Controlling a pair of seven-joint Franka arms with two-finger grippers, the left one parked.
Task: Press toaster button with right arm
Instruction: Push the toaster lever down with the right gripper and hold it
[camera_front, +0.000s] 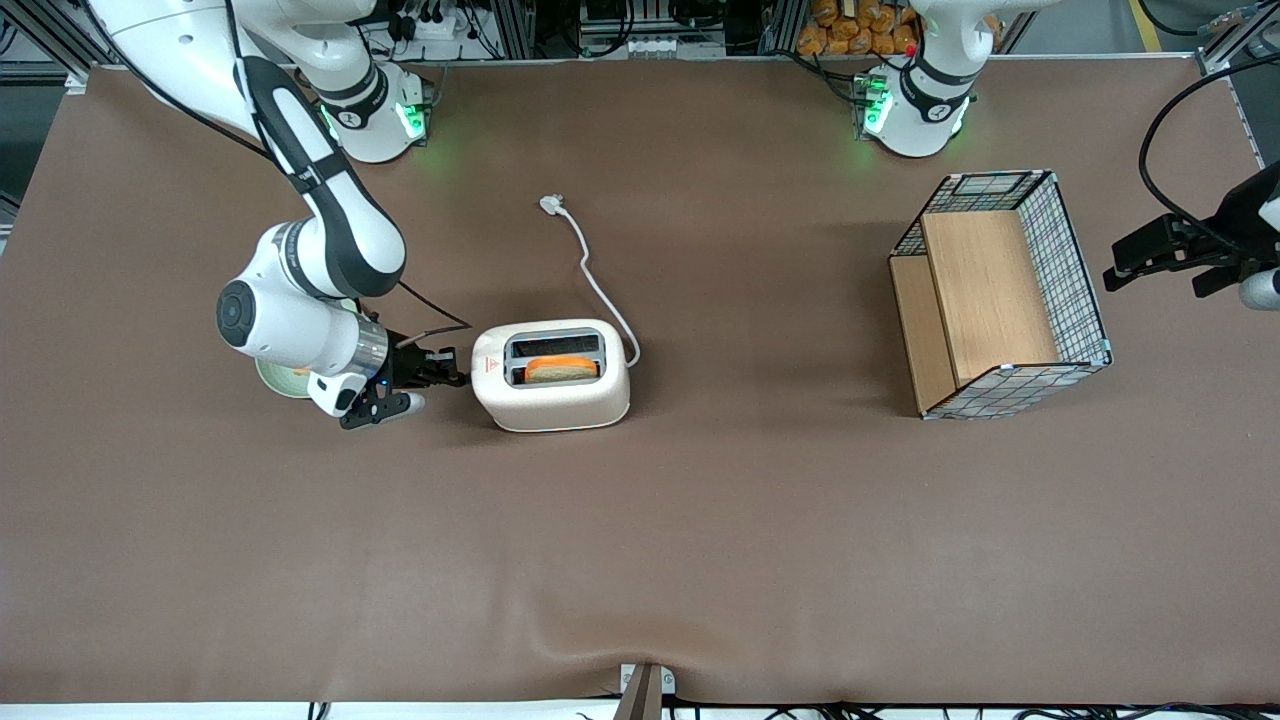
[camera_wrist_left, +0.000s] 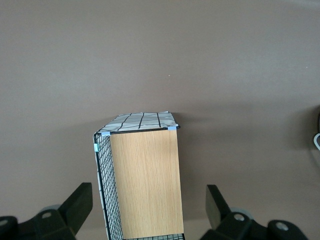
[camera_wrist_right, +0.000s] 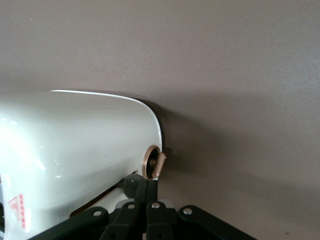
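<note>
We're holding the pincer (camera_front: 455, 377) w/ tips pressed together against the toaster (camera_front: 553, 397) end, aiming at its button (camera_wrist_right: 131, 181).

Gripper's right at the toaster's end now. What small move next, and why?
Probably ease the gripper down on the toaster button: its shut fingertips sit at the button on the toaster's narrow end, and the bread still shows in the slot.

The right arm (camera_front: 300, 250) bends at the elbow, its forearm slanting down and pointing toward five o'clock. Its black gripper (camera_front: 455, 372) has both fingers (camera_wrist_right: 145, 192) pressed together.
</note>
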